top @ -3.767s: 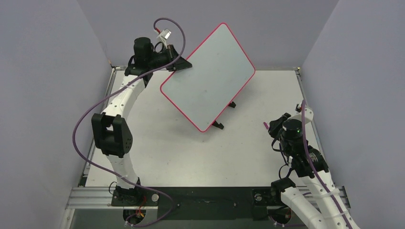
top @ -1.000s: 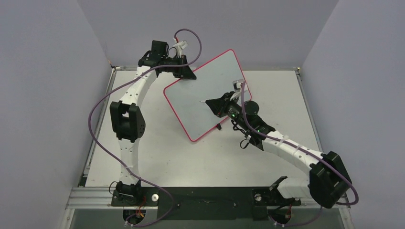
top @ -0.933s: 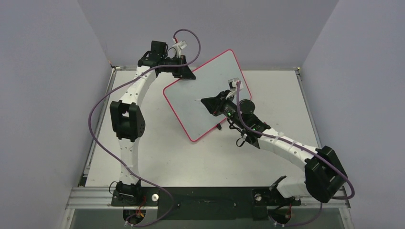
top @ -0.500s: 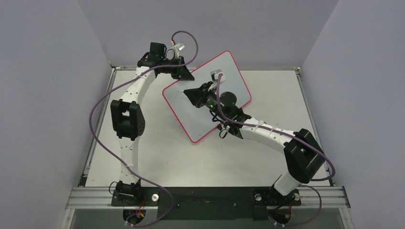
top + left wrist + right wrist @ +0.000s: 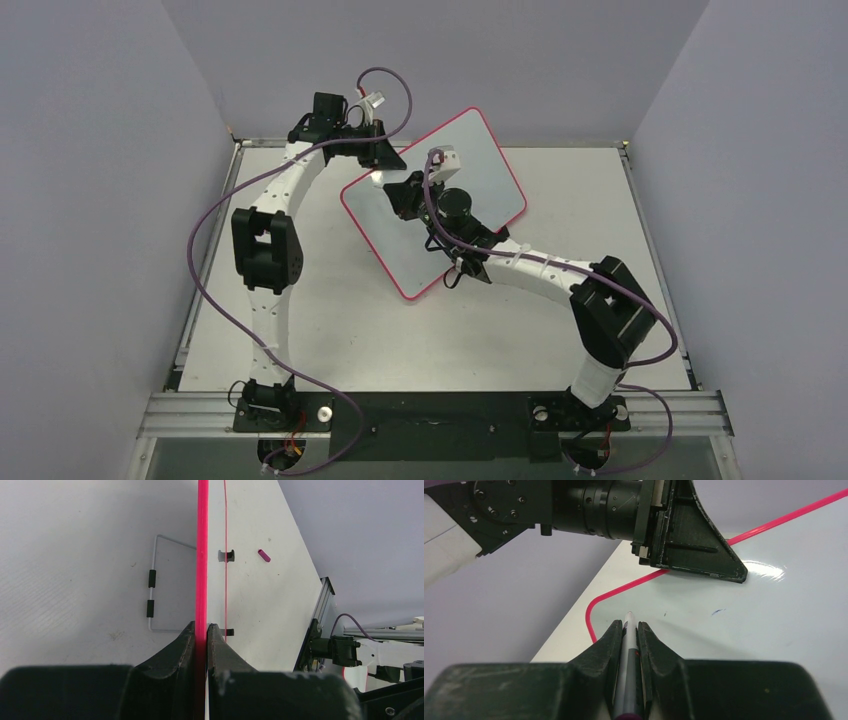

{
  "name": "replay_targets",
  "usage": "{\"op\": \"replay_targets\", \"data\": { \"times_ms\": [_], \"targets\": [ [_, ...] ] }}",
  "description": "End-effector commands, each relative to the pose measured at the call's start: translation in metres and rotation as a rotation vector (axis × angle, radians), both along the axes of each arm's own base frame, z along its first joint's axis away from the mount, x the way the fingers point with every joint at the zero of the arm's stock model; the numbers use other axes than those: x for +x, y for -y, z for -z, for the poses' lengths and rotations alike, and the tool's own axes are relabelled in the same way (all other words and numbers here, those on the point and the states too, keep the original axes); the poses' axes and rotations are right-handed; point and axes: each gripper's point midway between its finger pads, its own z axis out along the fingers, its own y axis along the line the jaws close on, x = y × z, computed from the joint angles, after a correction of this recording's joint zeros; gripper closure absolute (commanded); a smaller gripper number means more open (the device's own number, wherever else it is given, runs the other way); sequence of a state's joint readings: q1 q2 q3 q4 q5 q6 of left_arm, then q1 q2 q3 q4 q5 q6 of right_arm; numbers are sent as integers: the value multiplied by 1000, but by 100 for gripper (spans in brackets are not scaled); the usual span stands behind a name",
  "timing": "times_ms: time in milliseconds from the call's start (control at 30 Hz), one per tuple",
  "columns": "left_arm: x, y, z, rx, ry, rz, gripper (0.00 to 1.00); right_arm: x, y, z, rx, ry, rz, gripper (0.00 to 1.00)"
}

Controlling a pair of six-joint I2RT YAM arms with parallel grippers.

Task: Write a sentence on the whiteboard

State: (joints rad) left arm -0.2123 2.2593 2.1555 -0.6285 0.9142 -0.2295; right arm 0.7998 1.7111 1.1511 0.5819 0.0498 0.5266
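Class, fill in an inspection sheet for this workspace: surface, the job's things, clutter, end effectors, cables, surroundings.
Surface: white table, matte, a few small marks.
Job's things: whiteboard tilted, pink-rimmed, no writing yet, only faint specks; marker tip near its rounded corner, contact unclear.
Clutter: small pink cylinder lying on the table, possibly a cap.
End effectors: left end effector shut on the whiteboard's rim; right end effector shut on the marker.
Cables: purple cables run along each arm in loose loops.
Surroundings: plain lilac walls; metal rail at the near edge.
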Motion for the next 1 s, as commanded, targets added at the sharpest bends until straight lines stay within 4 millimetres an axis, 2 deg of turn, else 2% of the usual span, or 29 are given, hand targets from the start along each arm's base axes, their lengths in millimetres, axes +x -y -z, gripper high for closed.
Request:
{"op": "replay_targets", "data": {
  "times_ms": [0,267,967],
  "targets": [
    [1,8,10,39,61,24,100,10,-3,-25,28,51,43,100],
    [1,7,6,36,70,16,100,17,-10,-20,15,34,60,100],
    [3,7,8,35,65,3,100,20,-26,15,-68,-24,69,100]
  ]
}}
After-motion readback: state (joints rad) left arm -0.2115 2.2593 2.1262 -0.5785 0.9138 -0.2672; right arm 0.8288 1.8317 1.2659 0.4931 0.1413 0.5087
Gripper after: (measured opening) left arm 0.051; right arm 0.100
